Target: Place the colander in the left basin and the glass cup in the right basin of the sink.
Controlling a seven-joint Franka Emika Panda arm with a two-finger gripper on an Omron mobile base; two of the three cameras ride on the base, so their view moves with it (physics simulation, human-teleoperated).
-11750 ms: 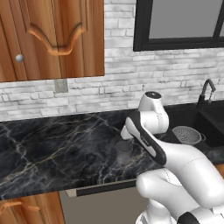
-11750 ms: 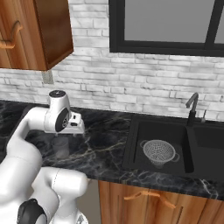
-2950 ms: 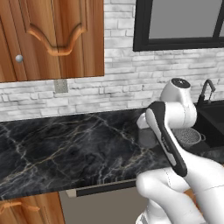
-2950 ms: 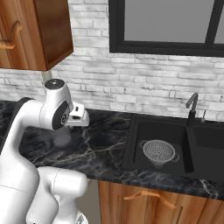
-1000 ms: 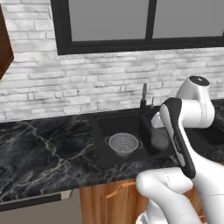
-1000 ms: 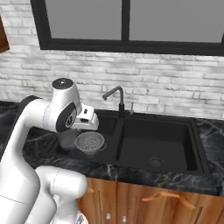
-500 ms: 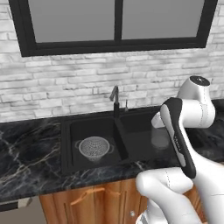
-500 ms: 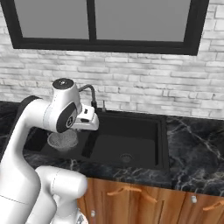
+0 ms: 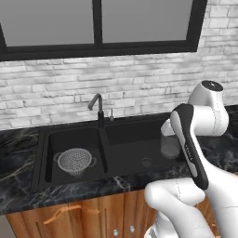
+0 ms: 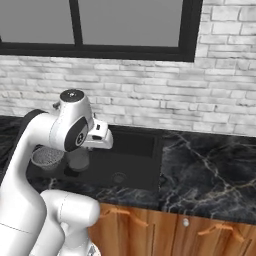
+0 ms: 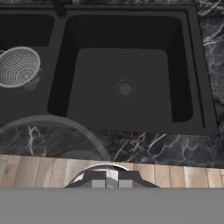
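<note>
- While the colander (image 9: 75, 160) sits upright on the floor of the left basin (image 9: 60, 144), the glass cup (image 9: 170, 145) hangs in the air above the right basin (image 9: 135, 148), toward that basin's right side in the left base view.
- The cup is upright beneath the arm's hand and clear of the basin floor; the pincer (image 9: 171, 135) is mostly hidden by the arm's forearm there, so it seems clenched on the glass cup, though its fingers cannot be made out.
- In the hand view, the cup's translucent rim (image 11: 57, 127) arcs across the lower left, over the marbled front edge of the table (image 11: 166, 151) and the wooden floor below it.
- That same view looks down into the sink (image 11: 205, 109): the right basin (image 11: 100, 78) has a round drain (image 11: 125, 87) near its middle, and the colander (image 11: 18, 66) lies in the left basin (image 11: 30, 35) past the black divider (image 11: 59, 65).
- A black curved faucet (image 9: 97, 108) stands at the middle of the sink's back edge, in front of a white brick wall (image 9: 139, 88) with a dark-framed window (image 9: 97, 28) above.
- From the right base view, the colander (image 10: 47, 156) peeks out beside the arm, with the cup (image 10: 79, 159) just to its right under the hand.
</note>
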